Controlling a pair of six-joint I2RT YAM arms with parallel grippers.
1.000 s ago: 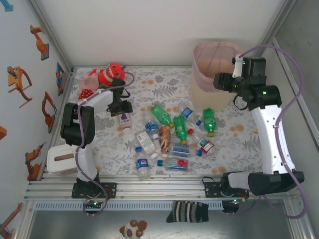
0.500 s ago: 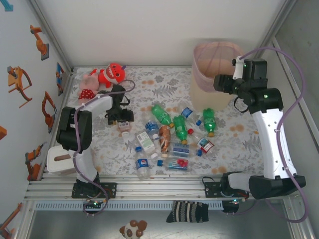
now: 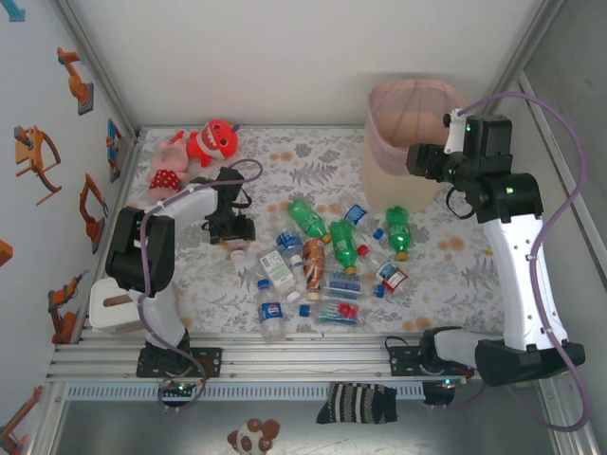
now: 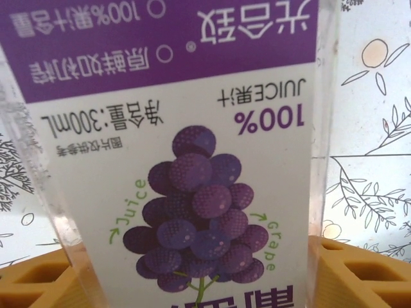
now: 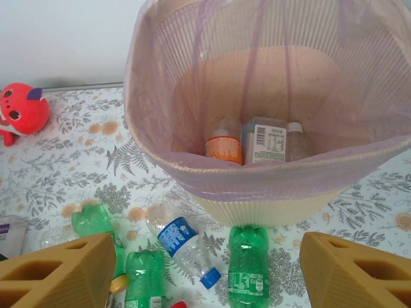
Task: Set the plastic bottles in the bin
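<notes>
Evidently the left claw (image 3: pixel 230 226) straddles the grape juice bottle (image 4: pixel 192 160) on the table (image 3: pixel 303 161), well left of the bin (image 3: pixel 403 123), for pickup; pinching or not, I cannot tell. Meanwhile the right claw (image 5: pixel 205 269) gapes empty near the bin.

Off-frame ends of grape juice bottle (image 4: pixel 192 160)
</notes>
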